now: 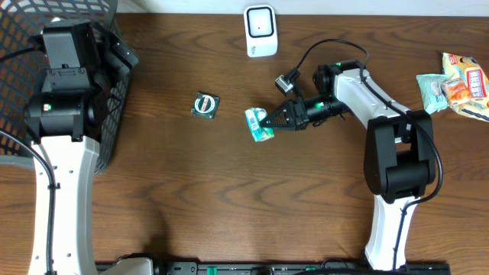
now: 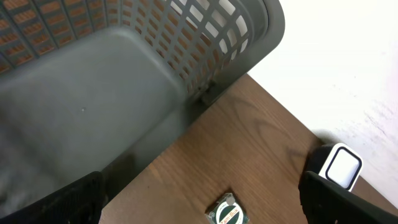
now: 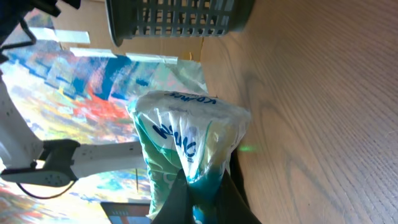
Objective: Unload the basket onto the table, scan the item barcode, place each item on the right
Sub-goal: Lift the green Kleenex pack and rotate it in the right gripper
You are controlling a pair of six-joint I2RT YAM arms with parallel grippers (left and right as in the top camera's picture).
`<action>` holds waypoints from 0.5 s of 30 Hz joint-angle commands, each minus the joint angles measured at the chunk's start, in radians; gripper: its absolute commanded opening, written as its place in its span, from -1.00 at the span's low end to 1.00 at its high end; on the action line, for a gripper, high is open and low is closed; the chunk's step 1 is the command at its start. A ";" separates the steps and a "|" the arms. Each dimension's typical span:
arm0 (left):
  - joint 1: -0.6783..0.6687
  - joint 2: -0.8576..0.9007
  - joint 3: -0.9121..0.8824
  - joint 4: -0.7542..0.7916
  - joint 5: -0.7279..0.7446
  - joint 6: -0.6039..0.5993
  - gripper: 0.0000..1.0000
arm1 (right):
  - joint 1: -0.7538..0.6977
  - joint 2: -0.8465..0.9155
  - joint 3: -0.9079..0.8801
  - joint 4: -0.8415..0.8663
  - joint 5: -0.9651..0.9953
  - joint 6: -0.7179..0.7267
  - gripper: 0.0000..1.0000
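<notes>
Right gripper is pressed together on a green-and-white packet, pinching it at one end and holding it near the middle of the table. In the overhead view the packet's long axis runs roughly toward the far edge, slightly tilted. The white scanner stands almost straight beyond the packet, toward that far edge and well apart from it, so the coming move looks like a carry away from the robot, with the printed side turned to the scanner's window. The right arm is clearly the nearer one. The left gripper hangs spread wide and empty beside the grey basket. The right wrist view shows the pinch on the packet's gathered film, but no scanner and no legible barcode. The overhead view gives the scanner's bearing but not the packet's faces. The left wrist view catches the scanner and a small green-labelled item lying loose on the table, but not the held packet.
</notes>
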 commanded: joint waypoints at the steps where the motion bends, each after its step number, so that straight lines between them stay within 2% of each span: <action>1: 0.004 -0.005 0.002 -0.003 -0.002 -0.012 0.96 | 0.001 0.012 -0.003 -0.030 -0.016 -0.129 -0.98; 5: 0.004 -0.005 0.002 -0.003 -0.002 -0.012 0.95 | -0.015 0.012 -0.003 -0.130 -0.015 -0.229 -0.98; 10: 0.004 -0.005 0.002 -0.003 -0.002 -0.012 0.96 | -0.054 0.012 -0.003 -0.346 -0.014 -0.463 -0.98; 15: 0.004 -0.005 0.002 -0.003 -0.002 -0.012 0.96 | -0.073 0.010 -0.005 -0.344 -0.008 -0.465 -0.98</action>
